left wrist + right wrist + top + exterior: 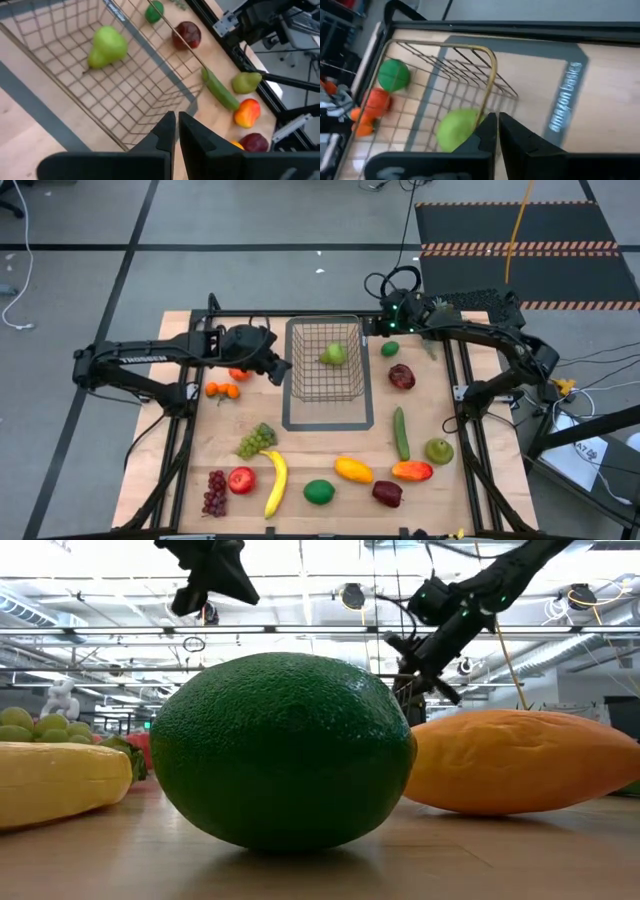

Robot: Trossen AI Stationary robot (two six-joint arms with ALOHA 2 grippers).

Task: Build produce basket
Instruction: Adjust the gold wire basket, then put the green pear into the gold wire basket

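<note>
The wire basket (326, 360) stands on the wooden table (300, 450), toward the far middle, with one green pear (334, 354) lying inside it a little right of its centre. The left gripper (283, 367) hangs just beside the basket's left wall, its two fingers (167, 131) pressed together and holding nothing. The right gripper (372, 326) is at the basket's far right corner, above the rim, its fingers (489, 129) also pressed together and empty; in its wrist view the pear (457, 129) shows through the mesh close below. Left of the basket, near the left gripper, lie small oranges (223, 390) and another orange piece (239, 374) partly hidden under the arm. Right of the basket lie a lime (390, 349) and a dark red apple (401, 376), then a cucumber (401, 433) and a second green pear (439, 450) farther toward the near side. Along the near part of the table are green grapes (256, 440), dark red grapes (214, 492), a red apple (241, 479), a banana (275, 483), a large lime (319, 492), a yellow-orange mango (353, 470), a red-orange mango (412, 471) and another dark red apple (387, 493). In the low view the large lime (283, 748) fills the middle, the mango (520, 761) just behind it to the right and the banana (60, 780) at the left edge
</note>
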